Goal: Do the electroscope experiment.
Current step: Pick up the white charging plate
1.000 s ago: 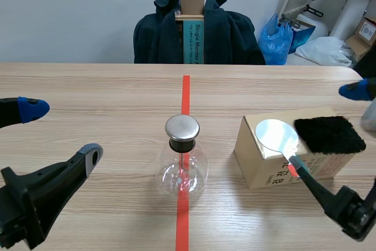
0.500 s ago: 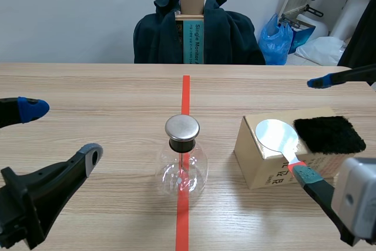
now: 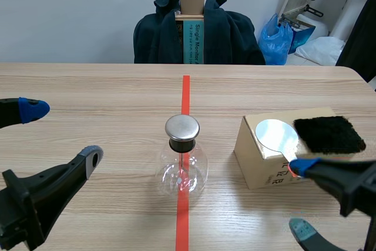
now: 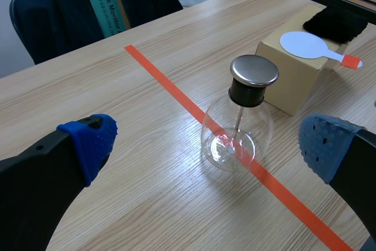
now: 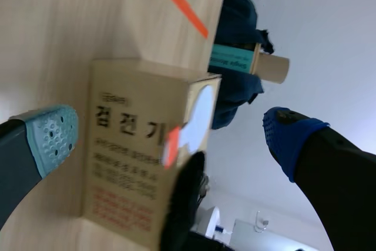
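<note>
The electroscope flask (image 3: 182, 166) stands upright on the tape line (image 3: 185, 89), long axis vertical, metal cap up, thin rod hanging inside. To its right a round paddle (image 3: 277, 135) lies flat on the cardboard box (image 3: 258, 168) beside a black fur pad (image 3: 328, 134), with its red-tipped handle pointing toward the robot. The left gripper (image 3: 60, 133) gapes wide, clear of the flask; the right gripper (image 3: 302, 197) is parted too, one pad just beside the red tip

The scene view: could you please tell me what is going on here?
Nothing is held yet. The glass electroscope flask stands on the red tape line, untouched. The left arm is off to its side, jaws open. The right arm is at the cardboard box, jaws open near the handle of the disc paddle lying on top beside a black fur pad.
</note>
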Robot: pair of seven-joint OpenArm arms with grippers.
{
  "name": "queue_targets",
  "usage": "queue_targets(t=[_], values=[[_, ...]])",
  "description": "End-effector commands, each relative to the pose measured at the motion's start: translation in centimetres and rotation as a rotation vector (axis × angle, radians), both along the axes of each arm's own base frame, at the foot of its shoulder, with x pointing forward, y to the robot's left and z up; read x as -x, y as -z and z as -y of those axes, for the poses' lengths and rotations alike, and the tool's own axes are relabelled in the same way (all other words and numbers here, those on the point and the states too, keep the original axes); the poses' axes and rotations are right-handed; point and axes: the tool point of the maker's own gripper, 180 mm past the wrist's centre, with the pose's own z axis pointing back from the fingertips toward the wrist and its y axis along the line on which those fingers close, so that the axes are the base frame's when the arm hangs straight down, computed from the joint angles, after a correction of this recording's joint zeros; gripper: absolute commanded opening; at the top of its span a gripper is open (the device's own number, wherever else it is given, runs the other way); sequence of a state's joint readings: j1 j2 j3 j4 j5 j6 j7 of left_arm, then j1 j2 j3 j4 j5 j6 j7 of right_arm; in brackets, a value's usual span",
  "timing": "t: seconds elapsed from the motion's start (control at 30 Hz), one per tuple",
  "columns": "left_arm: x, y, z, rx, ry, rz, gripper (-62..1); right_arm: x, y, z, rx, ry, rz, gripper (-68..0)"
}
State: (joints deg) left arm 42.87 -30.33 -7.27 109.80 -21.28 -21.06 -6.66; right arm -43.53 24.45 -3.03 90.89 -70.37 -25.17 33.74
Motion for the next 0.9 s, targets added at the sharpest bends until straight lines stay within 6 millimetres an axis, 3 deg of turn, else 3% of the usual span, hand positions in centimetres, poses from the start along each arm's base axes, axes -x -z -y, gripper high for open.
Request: queue_targets(t=[0.0, 0.13, 0.27, 0.57, 0.87], values=[[0.0, -0.6, 0.3, 0.021, 0.005, 0.014, 1.4, -0.5, -0.5, 0.3, 0.007, 0.007, 0.052, -1.9], [0.0, -0.6, 0.3, 0.019, 0.006, 0.015, 1.4, -0.7, 0.2, 1.0, 0.002, 0.071, 0.109, -1.9], [0.0, -0.6, 0.3, 0.020, 0.006, 0.015, 1.4, -2.3, 0.3, 1.5, -0.007, 0.161, 0.169, -1.9], [0.0, -0.6, 0.3, 0.020, 0.006, 0.015, 1.4, -5.4, -1.4, 0.9, -0.072, 0.286, 0.297, -1.9], [0.0, -0.6, 0.3, 0.019, 0.006, 0.015, 1.4, -6.2, -1.6, 0.6, -0.106, 0.386, 0.309, -1.9]])
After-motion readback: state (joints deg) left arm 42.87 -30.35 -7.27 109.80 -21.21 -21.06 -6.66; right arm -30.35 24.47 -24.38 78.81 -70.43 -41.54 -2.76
